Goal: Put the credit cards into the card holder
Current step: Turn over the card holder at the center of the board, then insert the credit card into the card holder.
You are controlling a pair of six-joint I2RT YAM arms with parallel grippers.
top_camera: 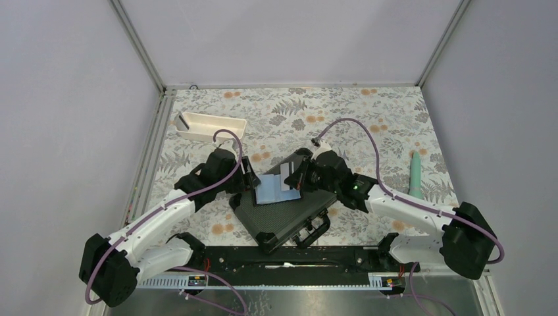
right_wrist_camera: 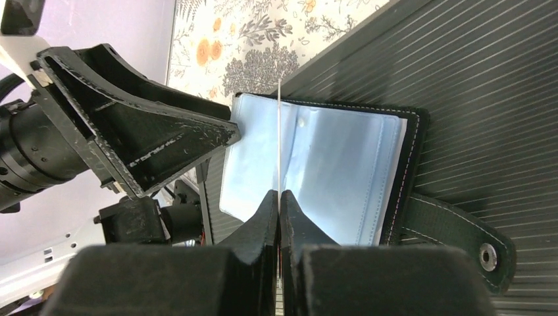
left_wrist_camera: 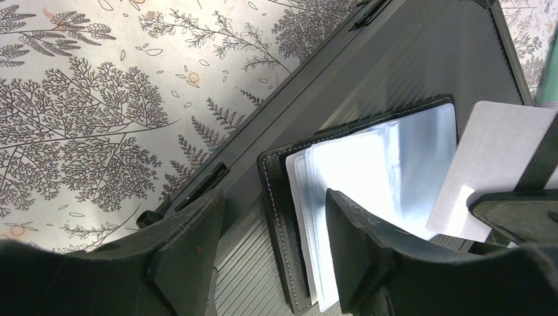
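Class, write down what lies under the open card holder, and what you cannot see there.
The card holder lies on a closed black ribbed case. The case's lid beneath it is covered, and the case's inside is hidden.

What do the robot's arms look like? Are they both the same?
Yes, they look like twins. The left arm and the right arm have white tube-shaped links between chunky black joints. A purple cable loops along each one. The right one shows a tiny green light. Their jaws are black pointed wedges, a bit scratched.
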